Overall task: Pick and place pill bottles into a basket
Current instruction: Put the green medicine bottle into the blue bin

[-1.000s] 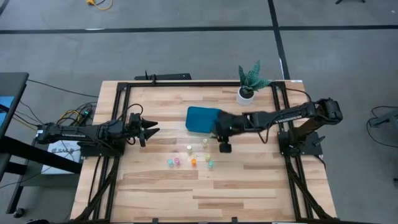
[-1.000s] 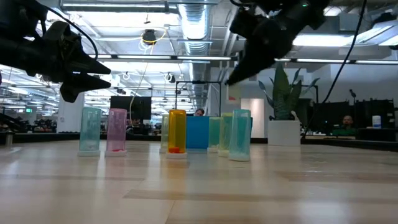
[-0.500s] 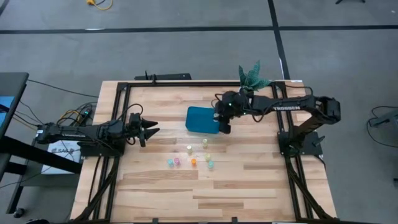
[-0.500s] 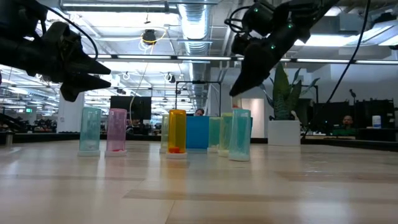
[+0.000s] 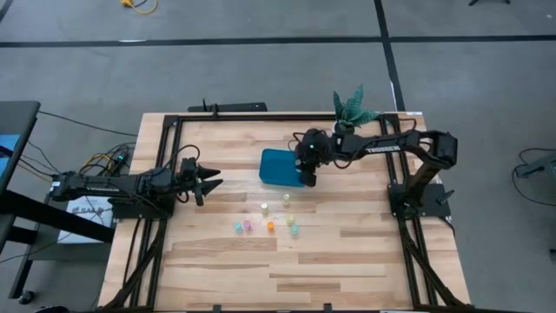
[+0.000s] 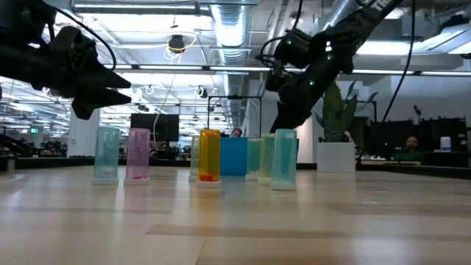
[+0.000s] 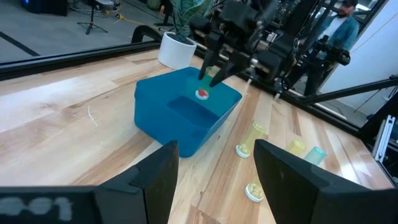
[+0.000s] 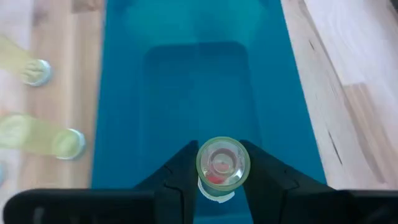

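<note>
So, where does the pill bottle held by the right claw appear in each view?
High view: hidden under the right claw at the basket's right edge.
Low view: not discernible; the claw hangs above the standing bottles.
Left wrist view: the held bottle shows its red spot over the basket.
Right wrist view: bottle between the fingers, above the basket floor.
Shared landmark: the teal basket.

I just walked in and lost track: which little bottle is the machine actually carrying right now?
Find the teal-blue basket in the middle of the wooden table. Over its edge nearest the potted plant hangs the right arm's tool, shut on a pale green bottle. Unlike the seven bottles standing on the wood, it is in the air.
</note>
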